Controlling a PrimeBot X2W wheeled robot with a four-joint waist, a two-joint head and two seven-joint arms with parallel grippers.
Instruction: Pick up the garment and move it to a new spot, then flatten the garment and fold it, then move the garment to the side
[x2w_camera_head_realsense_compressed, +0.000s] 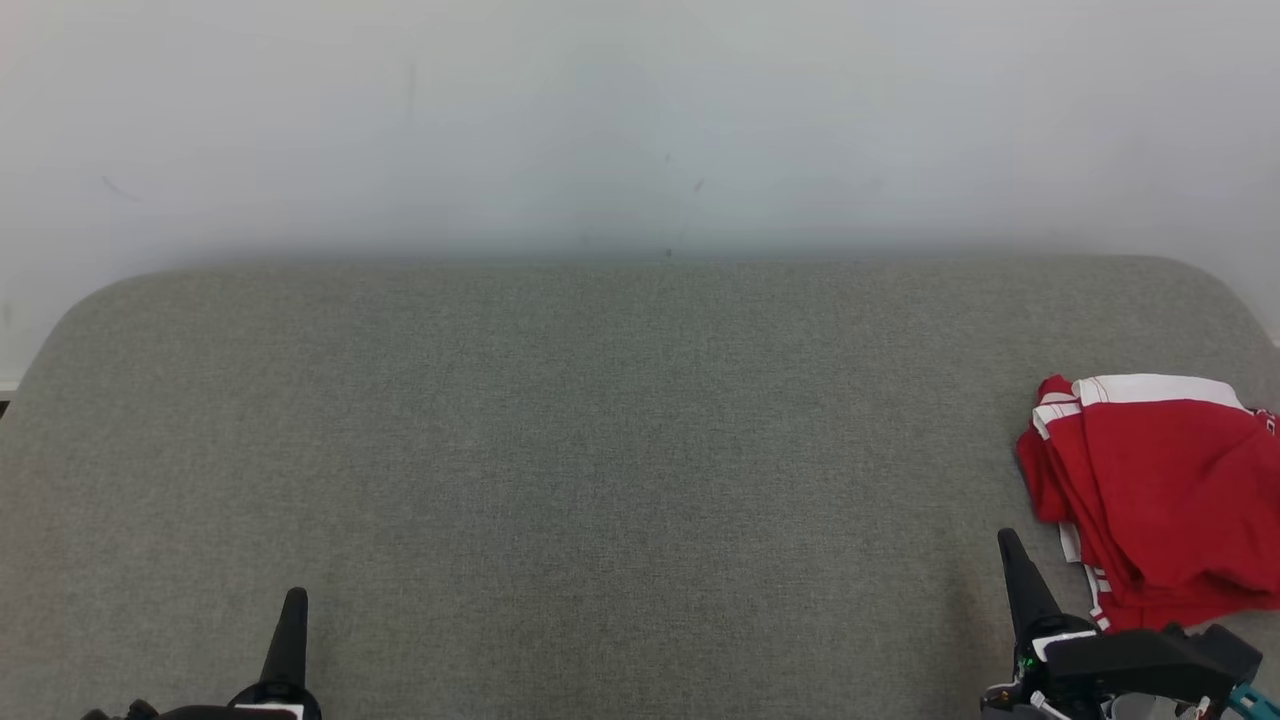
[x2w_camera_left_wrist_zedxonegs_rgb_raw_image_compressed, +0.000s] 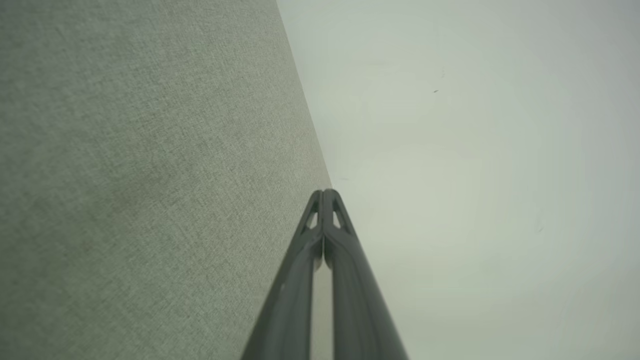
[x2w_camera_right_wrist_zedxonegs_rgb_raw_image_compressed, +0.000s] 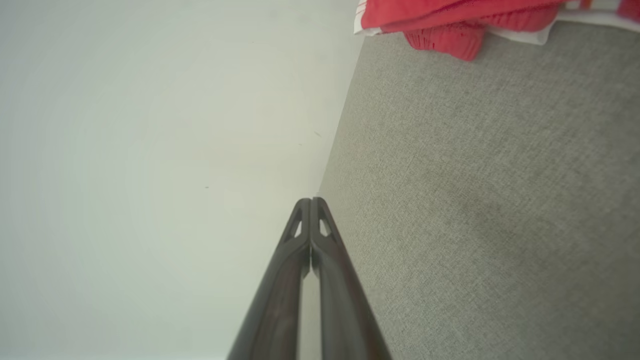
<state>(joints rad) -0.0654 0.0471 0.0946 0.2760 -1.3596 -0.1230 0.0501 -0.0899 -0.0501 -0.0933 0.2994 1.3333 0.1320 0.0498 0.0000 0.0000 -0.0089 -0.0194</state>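
Note:
A red garment (x2w_camera_head_realsense_compressed: 1160, 490) with white trim lies folded in layers at the far right of the grey fabric surface (x2w_camera_head_realsense_compressed: 600, 450). Its edge also shows at the top of the right wrist view, as red cloth (x2w_camera_right_wrist_zedxonegs_rgb_raw_image_compressed: 450, 20). My right gripper (x2w_camera_head_realsense_compressed: 1008, 545) is shut and empty, just left of the garment's near corner, apart from it. Its fingertips (x2w_camera_right_wrist_zedxonegs_rgb_raw_image_compressed: 311, 202) meet in the right wrist view. My left gripper (x2w_camera_head_realsense_compressed: 295, 600) is shut and empty at the lower left, far from the garment. Its fingers (x2w_camera_left_wrist_zedxonegs_rgb_raw_image_compressed: 324, 192) are pressed together in the left wrist view.
The grey surface has rounded far corners and ends at a pale wall (x2w_camera_head_realsense_compressed: 640, 120). A wide stretch of bare grey fabric lies between the two grippers and to the garment's left.

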